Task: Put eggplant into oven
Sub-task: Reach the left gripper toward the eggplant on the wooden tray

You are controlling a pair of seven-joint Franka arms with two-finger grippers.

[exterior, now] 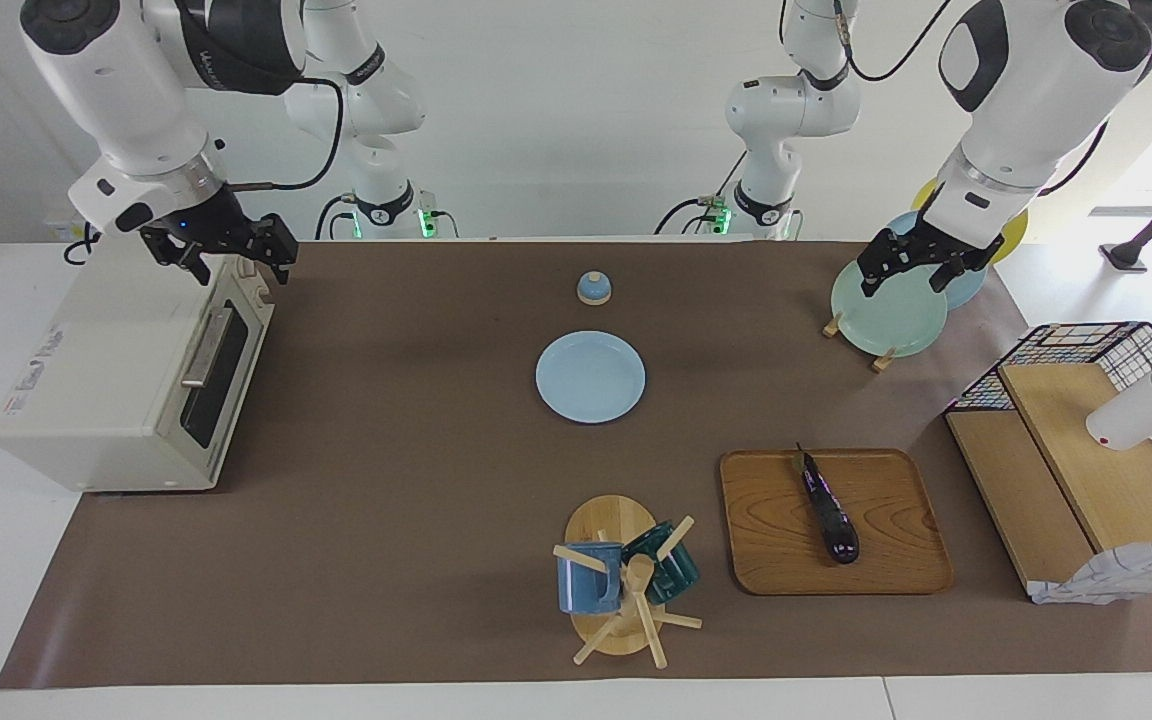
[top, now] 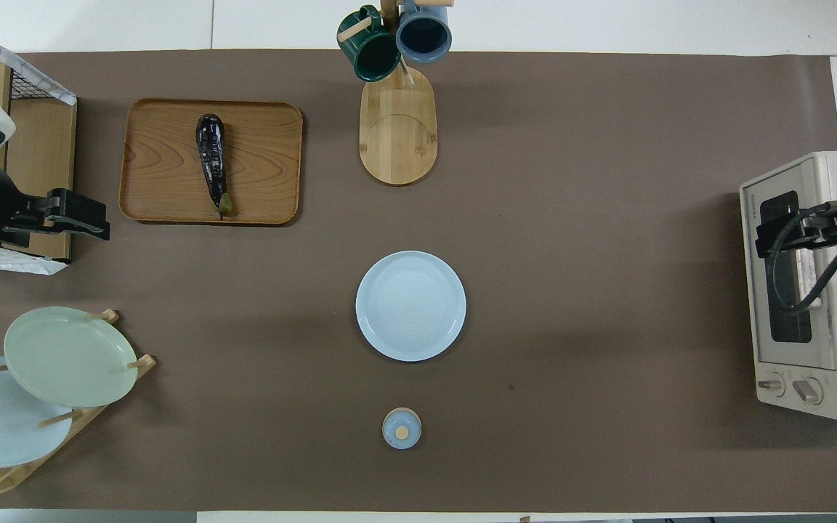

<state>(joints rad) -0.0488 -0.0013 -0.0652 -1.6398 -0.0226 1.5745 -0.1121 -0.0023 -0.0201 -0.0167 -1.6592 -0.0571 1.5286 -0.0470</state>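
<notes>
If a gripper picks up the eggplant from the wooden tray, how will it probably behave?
The eggplant looks glossy, so it may slip between narrow jaws. It is long, slim and rounded, so a push from the side would probably roll it across the flat wooden tray. Gripped near one end, it would likely tilt.

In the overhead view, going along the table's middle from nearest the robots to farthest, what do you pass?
Small blue lid → pale blue plate → wooden mug stand → green mug and blue mug, hung side by side.

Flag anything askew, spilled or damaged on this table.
Nothing stands out. The eggplant lies whole on the wooden tray, the oven door is shut, and plates and mugs sit in their racks. Nothing is spilled.
</notes>
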